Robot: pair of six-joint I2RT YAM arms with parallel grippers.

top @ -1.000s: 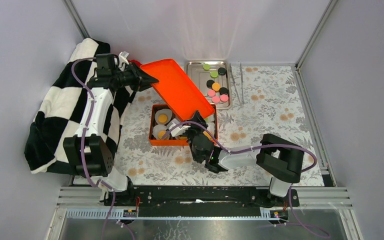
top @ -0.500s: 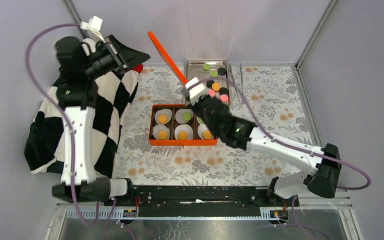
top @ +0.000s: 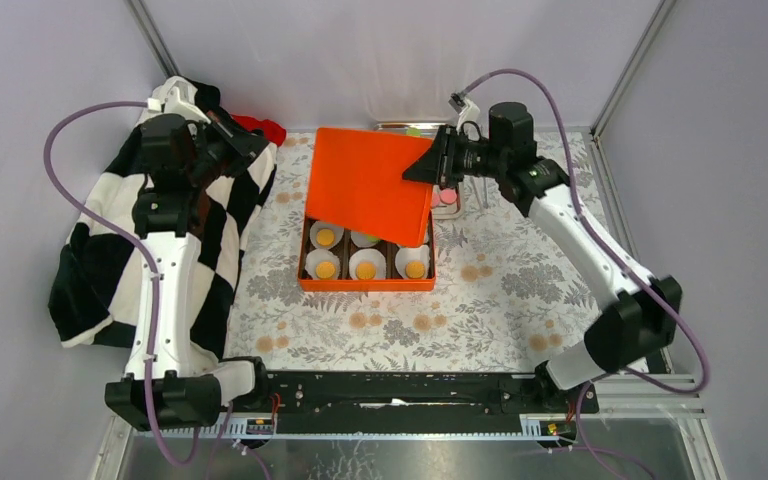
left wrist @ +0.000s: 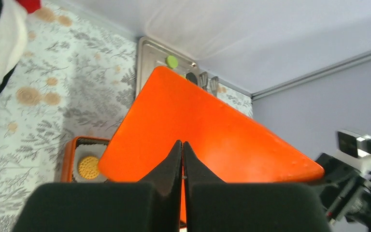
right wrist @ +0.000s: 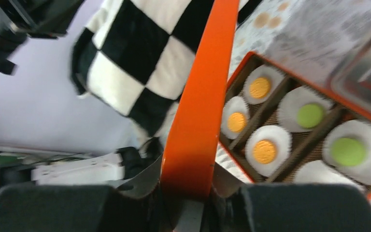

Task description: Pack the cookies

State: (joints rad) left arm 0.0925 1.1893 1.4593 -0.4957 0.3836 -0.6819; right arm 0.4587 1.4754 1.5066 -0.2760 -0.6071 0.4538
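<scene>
Overall, tabletop (top: 520,270): covered with a grey floral cloth; it carries the box and the tray.
Blanket (top: 100,260): black-and-white checked, heaped along the left side behind the left arm.
Lid (top: 368,185): flat and orange, held tilted in the air over the far part of the box, so that it hides much of the back row and of the tray from above.
Box (top: 365,285): orange and open, near the middle of the tabletop, split into six compartments in two rows of three.
Tray (left wrist: 147,58): metal, just beyond the box against the back wall.
Right claw (right wrist: 188,193): clamped on one edge of the lid, with the fingers pressed against either face.
Left claw (left wrist: 182,145): raised above the blanket, fingers pressed together with nothing between them, pointing toward the lid.
Liners (right wrist: 280,140): white paper cups, one in each visible compartment.
Cookies (top: 365,270): one lies in each liner that shows, four orange and two green (right wrist: 310,115); a few loose ones sit on the tray, among them a green one (left wrist: 172,61) and a pink one (top: 447,197).
</scene>
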